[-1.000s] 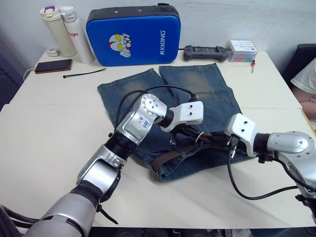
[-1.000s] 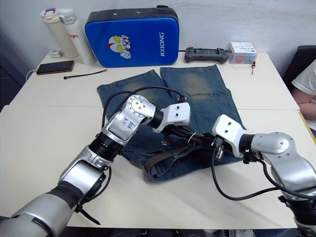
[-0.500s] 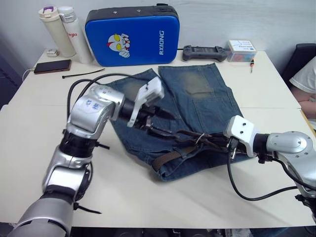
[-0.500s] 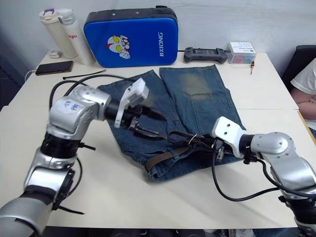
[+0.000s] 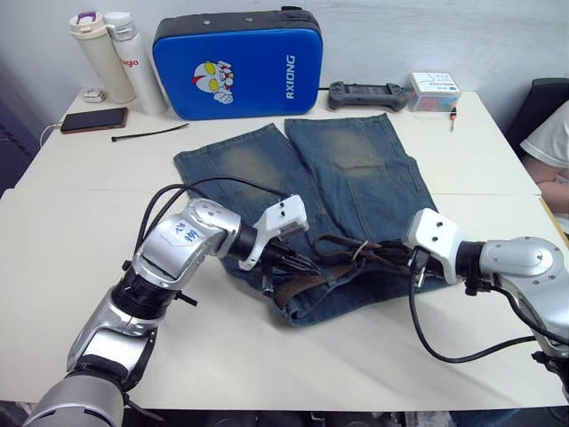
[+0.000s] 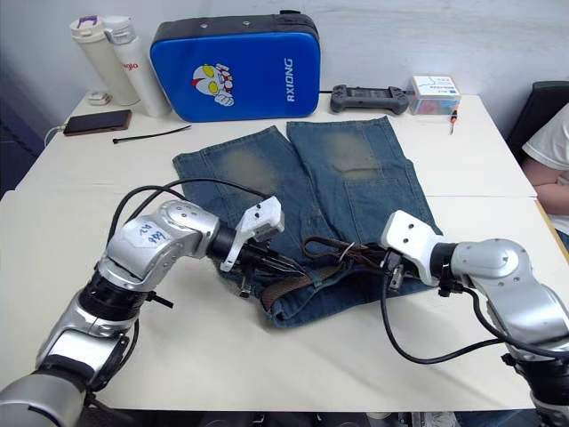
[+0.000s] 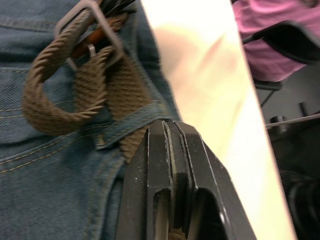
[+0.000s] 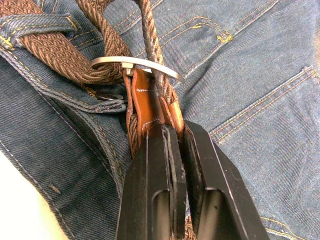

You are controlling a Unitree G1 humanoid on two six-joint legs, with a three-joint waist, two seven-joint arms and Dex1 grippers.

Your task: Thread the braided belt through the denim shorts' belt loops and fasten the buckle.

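Note:
The denim shorts (image 5: 356, 169) lie flat on the white table, waistband toward me. The braided belt (image 5: 302, 286) runs along that waistband and loops loosely near its middle. My left gripper (image 5: 300, 264) rests low on the waistband's left part, shut on the belt strap just past a belt loop (image 7: 127, 131). My right gripper (image 8: 170, 127) is at the waistband's right part, shut on the belt's tan leather end (image 8: 147, 105) right behind the silver buckle (image 8: 135, 64). No other belt loop holds the strap there.
A blue case (image 5: 238, 64) stands at the back, with two bottles (image 5: 111, 53), a phone (image 5: 94, 119) and a black cable tie (image 5: 151, 133) to its left. A controller (image 5: 369, 93) and a small box (image 5: 436, 92) sit back right. A person (image 5: 551, 151) is at the right edge.
My left arm swung from the waistband up over the shorts' left leg, then came back down to the belt at the waistband. The right gripper stayed on the belt end.

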